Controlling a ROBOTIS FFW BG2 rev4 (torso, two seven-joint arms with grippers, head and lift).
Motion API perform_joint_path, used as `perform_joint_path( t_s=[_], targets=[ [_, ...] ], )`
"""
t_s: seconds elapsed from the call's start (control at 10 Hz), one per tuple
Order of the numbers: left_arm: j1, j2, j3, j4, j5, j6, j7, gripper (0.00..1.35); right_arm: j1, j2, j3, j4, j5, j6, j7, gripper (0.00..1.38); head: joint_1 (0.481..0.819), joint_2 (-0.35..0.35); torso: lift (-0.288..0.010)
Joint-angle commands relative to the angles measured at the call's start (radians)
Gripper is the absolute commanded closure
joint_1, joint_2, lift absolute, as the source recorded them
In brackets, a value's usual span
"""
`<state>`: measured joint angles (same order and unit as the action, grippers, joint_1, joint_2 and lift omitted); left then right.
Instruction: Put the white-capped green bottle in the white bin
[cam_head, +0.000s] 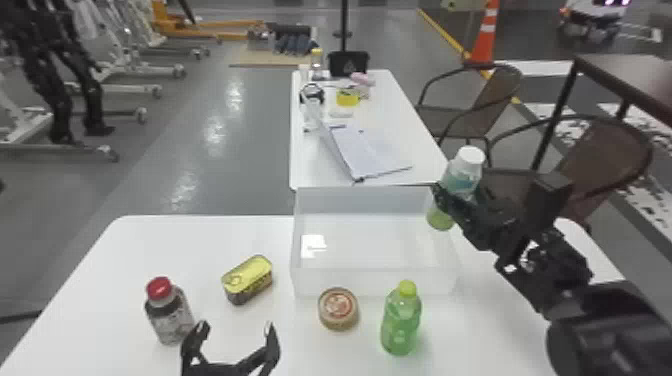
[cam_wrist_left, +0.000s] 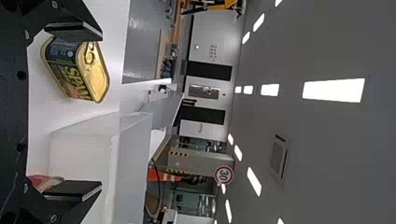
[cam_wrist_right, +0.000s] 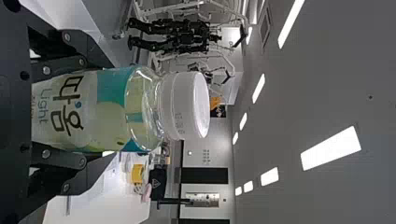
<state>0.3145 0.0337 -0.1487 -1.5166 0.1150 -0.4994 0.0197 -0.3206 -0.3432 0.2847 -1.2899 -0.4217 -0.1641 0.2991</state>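
Observation:
In the head view my right gripper holds the white-capped green bottle, tilted, over the right back corner of the white bin. In the right wrist view the bottle lies between the fingers of that gripper, shut on its body, with the white cap clear of them. My left gripper is parked low at the near edge of the table, open and holding nothing. The left wrist view shows the same gripper with its fingers wide apart, the bin beyond.
Left of the bin stand a yellow tin and a red-capped bottle. A round can and a yellow-capped green bottle are at the bin's near side. Behind the bin, a second table carries an open binder.

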Motion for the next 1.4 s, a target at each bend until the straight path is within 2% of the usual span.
perform_joint_path(
  t_s=[0.0, 0.1, 0.2, 0.3, 0.8, 1.0, 1.3],
  targets=[
    [0.000, 0.000, 0.001, 0.001, 0.000, -0.004, -0.001, 0.18, 0.002, 0.004, 0.001, 0.009, -0.011, -0.006, 0.000, 0.43, 0.549, 0.000, -0.100],
    [0.000, 0.000, 0.001, 0.001, 0.000, -0.004, -0.001, 0.18, 0.002, 0.006, 0.001, 0.012, -0.012, -0.012, 0.000, 0.26, 0.549, 0.000, -0.100],
    [0.000, 0.000, 0.001, 0.003, 0.002, -0.004, -0.003, 0.18, 0.003, 0.006, 0.001, 0.012, -0.012, -0.012, 0.000, 0.15, 0.549, 0.000, -0.100],
    [0.000, 0.000, 0.001, 0.003, 0.003, -0.004, -0.003, 0.18, 0.003, 0.006, 0.001, 0.012, -0.014, -0.012, 0.000, 0.10, 0.549, 0.000, -0.100],
    [0.005, 0.000, 0.003, 0.003, 0.005, -0.007, -0.003, 0.18, 0.017, 0.013, -0.001, 0.007, -0.009, -0.015, 0.000, 0.11, 0.549, 0.000, -0.100],
    [0.008, -0.002, 0.006, 0.003, 0.003, -0.010, -0.003, 0.18, 0.087, 0.044, -0.061, -0.051, 0.046, -0.015, 0.000, 0.11, 0.549, 0.000, -0.100],
    [0.023, -0.012, 0.021, -0.004, -0.008, -0.013, -0.003, 0.18, 0.301, 0.112, -0.208, -0.247, 0.169, 0.060, -0.006, 0.11, 0.549, 0.000, -0.100]
  ],
)
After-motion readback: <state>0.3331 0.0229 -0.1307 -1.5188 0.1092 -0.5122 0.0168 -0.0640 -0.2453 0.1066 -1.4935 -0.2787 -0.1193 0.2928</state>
